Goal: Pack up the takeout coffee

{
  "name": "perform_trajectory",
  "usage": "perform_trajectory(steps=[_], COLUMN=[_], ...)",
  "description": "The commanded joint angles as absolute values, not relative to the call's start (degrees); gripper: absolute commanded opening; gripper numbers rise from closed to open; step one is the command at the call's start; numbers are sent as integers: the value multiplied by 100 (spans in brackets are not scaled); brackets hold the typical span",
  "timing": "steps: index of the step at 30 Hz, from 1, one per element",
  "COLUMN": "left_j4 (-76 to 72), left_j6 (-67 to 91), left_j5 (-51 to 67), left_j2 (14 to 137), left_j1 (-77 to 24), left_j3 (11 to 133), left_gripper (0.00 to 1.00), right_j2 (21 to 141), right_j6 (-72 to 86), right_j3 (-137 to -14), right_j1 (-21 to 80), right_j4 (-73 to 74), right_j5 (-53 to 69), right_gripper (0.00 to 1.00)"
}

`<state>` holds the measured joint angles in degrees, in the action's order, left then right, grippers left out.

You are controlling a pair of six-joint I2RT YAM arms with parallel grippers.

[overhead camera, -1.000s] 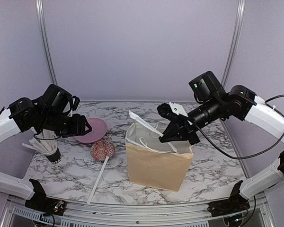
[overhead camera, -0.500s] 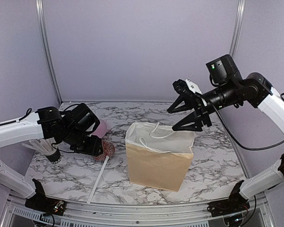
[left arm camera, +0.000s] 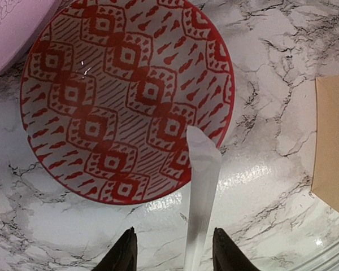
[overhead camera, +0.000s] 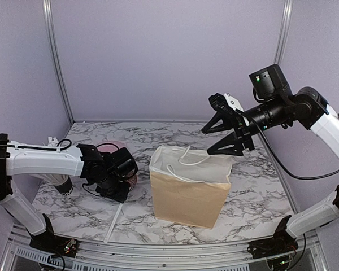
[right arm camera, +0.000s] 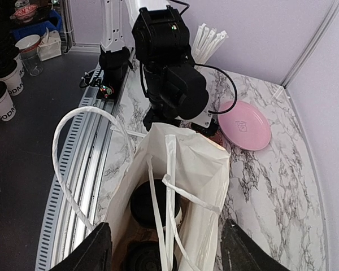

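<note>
Coffee cups [right arm camera: 155,203] sit lidded inside the bag [overhead camera: 186,197] — packed already. At its nine o'clock the left claw [left arm camera: 172,251] has dropped astride a straw [left arm camera: 202,186] by the red bowl [left arm camera: 124,101], half open, gripping nothing. Beyond, at one o'clock, the right claw [overhead camera: 207,142] has sprung wide, empty.

Enclosure: plain matte walls [overhead camera: 169,62] in pale lilac on three sides. Two silver metal uprights [overhead camera: 52,56] stand at the back corners. Table [overhead camera: 254,186]: glossy white marble pattern with grey veins, soft glare patches in the left wrist view. Ribbed aluminium rail [overhead camera: 158,255] along the near edge. Dark floor [right arm camera: 22,169] beyond the table, seen from the right wrist. Light even, diffuse.
</note>
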<state>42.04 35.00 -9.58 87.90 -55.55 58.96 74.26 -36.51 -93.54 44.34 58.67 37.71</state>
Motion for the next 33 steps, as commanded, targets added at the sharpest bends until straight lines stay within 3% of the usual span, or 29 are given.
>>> perform_trajectory(steps=[1, 3, 7, 8, 13, 19, 33], left_j4=[3834, 3788, 3784, 3783, 3900, 4384, 4023], left_j6=[3361, 3333, 3311, 3305, 3360, 3603, 2813], left_j5=[-1041, -1050, -1040, -1016, -550, -677, -5675], left_j2=[9118, 9284, 9455, 9452, 9053, 7607, 4689], left_j1=[-5590, -5590, -5590, -5590, -5596, -5684, -5695], left_j3=[5880, 5894, 5981, 5999, 6115, 6692, 6300], left_gripper=[42, 36, 3, 0, 0, 0, 0], right_j2=[7403, 7379, 7357, 7358, 7412, 7554, 7730], right_j6=[-3574, -3571, -3562, -3561, -3566, -3565, -3588], right_j3=[-9443, -9432, -9400, -9396, -9444, -9580, -9628], right_j1=[4401, 4397, 4402, 4398, 4398, 4401, 4399], right_j4=[5738, 5731, 5722, 5722, 5706, 5713, 5638], right_j5=[3638, 3578, 3479, 3473, 3430, 3427, 3445], right_gripper=[63, 63, 63, 63, 62, 62, 61])
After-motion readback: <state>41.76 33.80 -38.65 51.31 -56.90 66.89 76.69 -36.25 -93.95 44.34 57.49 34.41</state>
